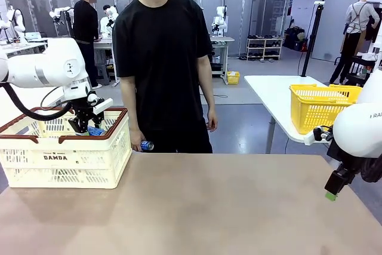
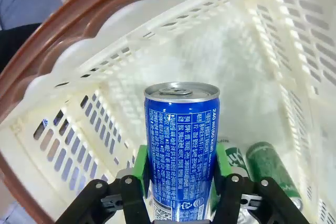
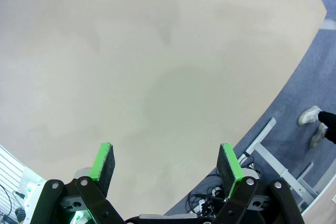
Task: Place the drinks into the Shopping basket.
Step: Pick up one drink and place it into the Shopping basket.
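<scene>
From my station: left gripper (image 2: 181,174) is clamped on a blue can (image 2: 182,150), green pads pressed against its two sides, silver top facing toward the wrist camera, white print covering the label. The front camera puts that left gripper (image 1: 88,125) down inside the Shopping basket (image 1: 62,159), with a bit of the blue can (image 1: 95,131) showing just under the black fingers, below the reddish-brown rim. I read the can as inside the basket walls; whether it touches the floor of the basket I cannot tell. Through the left wrist camera, the Shopping basket (image 2: 79,77) surrounds the held can with cream slotted walls, and green cans (image 2: 270,169) lie on the bottom beside it, near the right pad. Right gripper (image 3: 167,169) has its jaws spread wide with nothing between the pads, hanging above the bare table (image 3: 157,51) near its edge. From the front, the right gripper (image 1: 332,194) sits at the right side of the table (image 1: 197,207), well apart from the basket. Person stands at the far side, one hand (image 1: 136,141) holding another blue can (image 1: 146,146) just beside the basket's far corner.
</scene>
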Robot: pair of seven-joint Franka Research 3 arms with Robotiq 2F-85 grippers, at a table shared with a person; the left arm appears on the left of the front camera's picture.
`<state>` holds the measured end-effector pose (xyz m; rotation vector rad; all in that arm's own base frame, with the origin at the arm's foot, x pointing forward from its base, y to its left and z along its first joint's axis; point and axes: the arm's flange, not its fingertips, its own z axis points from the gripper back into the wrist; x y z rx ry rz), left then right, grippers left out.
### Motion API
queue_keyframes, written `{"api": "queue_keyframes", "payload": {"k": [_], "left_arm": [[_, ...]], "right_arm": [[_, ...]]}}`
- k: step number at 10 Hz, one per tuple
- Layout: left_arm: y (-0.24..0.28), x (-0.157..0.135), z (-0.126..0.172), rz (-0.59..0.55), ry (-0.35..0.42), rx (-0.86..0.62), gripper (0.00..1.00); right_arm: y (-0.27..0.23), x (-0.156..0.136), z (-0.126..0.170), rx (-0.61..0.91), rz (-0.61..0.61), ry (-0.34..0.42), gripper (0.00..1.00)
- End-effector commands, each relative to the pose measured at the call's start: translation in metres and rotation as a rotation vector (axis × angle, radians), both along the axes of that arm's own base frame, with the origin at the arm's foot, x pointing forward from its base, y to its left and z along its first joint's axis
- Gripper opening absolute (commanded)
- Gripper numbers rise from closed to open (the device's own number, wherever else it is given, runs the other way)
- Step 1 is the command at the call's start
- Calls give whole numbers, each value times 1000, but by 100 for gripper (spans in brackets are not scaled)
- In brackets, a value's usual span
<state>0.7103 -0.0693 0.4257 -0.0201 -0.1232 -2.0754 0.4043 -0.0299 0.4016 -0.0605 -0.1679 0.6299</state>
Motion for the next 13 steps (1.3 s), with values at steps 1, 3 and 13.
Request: {"api": "queue_keyframes", "payload": {"k": [1, 3, 13], "left_arm": [[1, 10, 0, -20, 5, -28, 56], [6, 13, -17, 2, 21, -38, 56], [14, 29, -73, 44, 104, -59, 56]], "right_arm": [[-1, 0, 1, -2, -3, 0, 98], [-1, 0, 1, -2, -3, 0, 98], [-1, 0, 1, -2, -3, 0, 98]]}}
